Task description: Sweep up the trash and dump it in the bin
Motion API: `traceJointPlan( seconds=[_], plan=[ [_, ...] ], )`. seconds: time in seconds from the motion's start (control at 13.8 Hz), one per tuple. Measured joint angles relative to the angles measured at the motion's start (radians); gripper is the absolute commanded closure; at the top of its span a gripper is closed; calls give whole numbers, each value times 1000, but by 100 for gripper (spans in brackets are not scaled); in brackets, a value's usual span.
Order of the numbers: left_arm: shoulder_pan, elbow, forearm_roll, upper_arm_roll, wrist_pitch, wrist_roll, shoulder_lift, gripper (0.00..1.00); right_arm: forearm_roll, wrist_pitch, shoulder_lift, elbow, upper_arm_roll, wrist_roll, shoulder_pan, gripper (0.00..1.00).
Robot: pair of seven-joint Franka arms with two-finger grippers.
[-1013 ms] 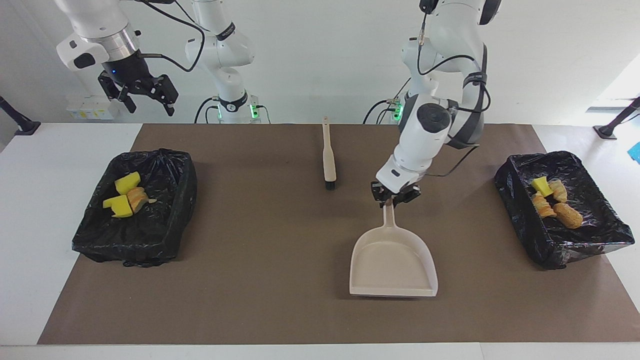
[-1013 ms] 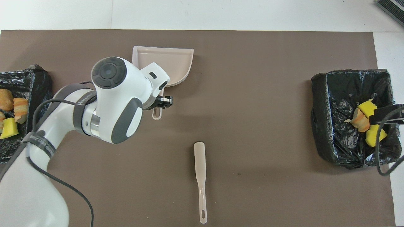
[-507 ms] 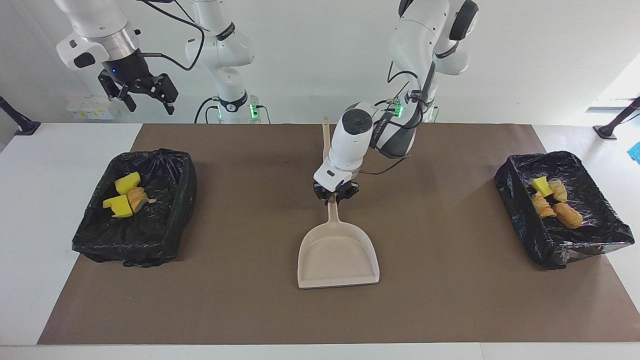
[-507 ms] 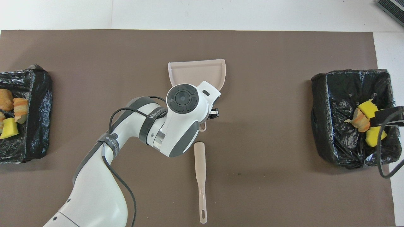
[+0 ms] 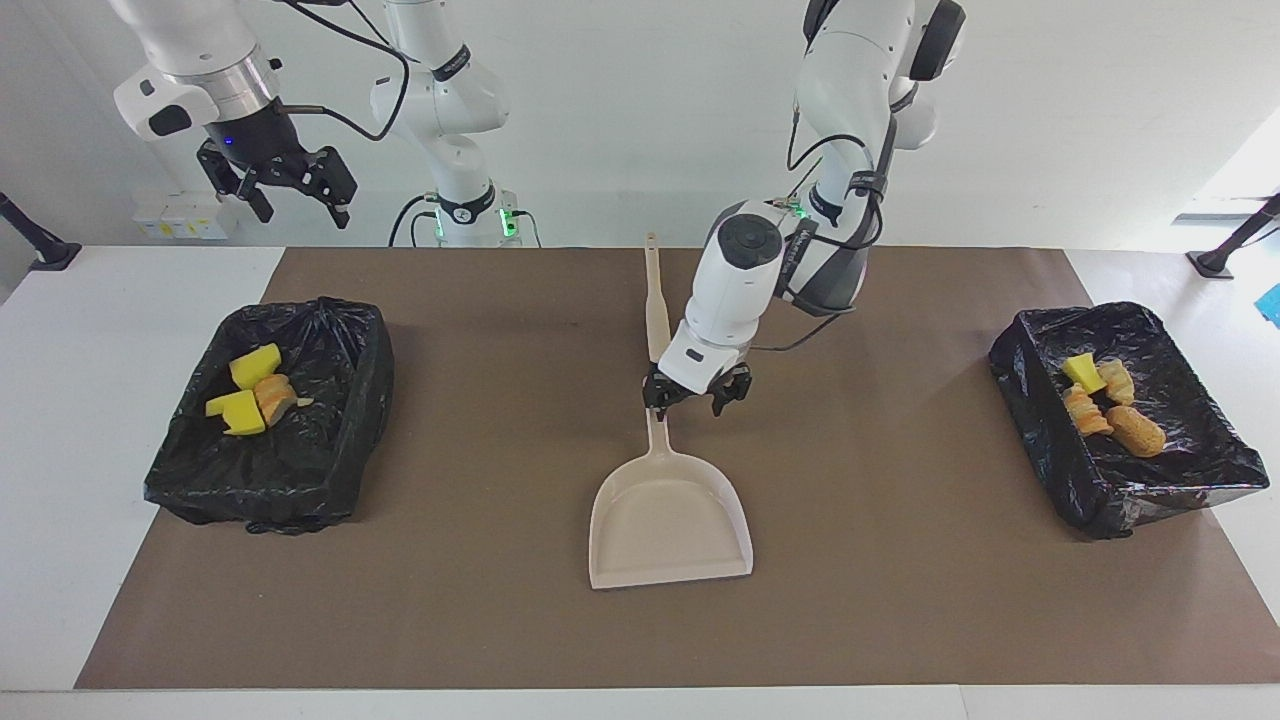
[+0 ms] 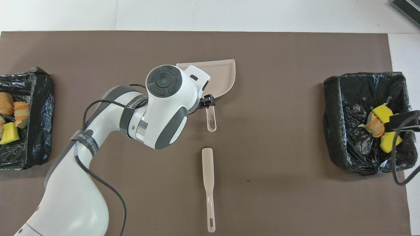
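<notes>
A brown mat [image 5: 470, 560] covers the white table under a pale wall. At the centre of the facing view the left gripper [image 5: 697, 396] hangs with jaws spread wide, holding nothing, just above the handle of the beige dustpan [image 5: 667, 510], which lies flat on the mat. The brush [image 5: 657, 318] lies above it in frame. The right gripper [image 5: 283, 186], upper left, waits open over the mat's corner. Trash [image 5: 250, 392] sits in the black-lined bin [image 5: 330, 450] at left; more trash [image 5: 1105, 408] in the second bin [image 5: 1180, 470] at right.

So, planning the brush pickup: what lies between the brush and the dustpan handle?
Only bare brown mat separates brush and dustpan handle, clearest in the overhead view.
</notes>
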Motion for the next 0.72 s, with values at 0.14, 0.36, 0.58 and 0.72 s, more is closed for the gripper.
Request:
traceJointPlan(
  seconds=[0.14, 0.36, 0.58, 0.72],
  plan=[
    [62, 0, 1, 6, -44, 69, -28, 0, 0, 0, 0, 0, 0, 0, 0, 0],
    [159, 1, 1, 14, -79, 228, -53, 0, 0, 0, 0, 0, 0, 0, 0, 0],
    [278, 5, 1, 16, -141, 456, -88, 0, 0, 0, 0, 0, 0, 0, 0, 0],
    [354, 11, 1, 17, -195, 593, -120, 0, 0, 0, 0, 0, 0, 0, 0, 0]
  ],
)
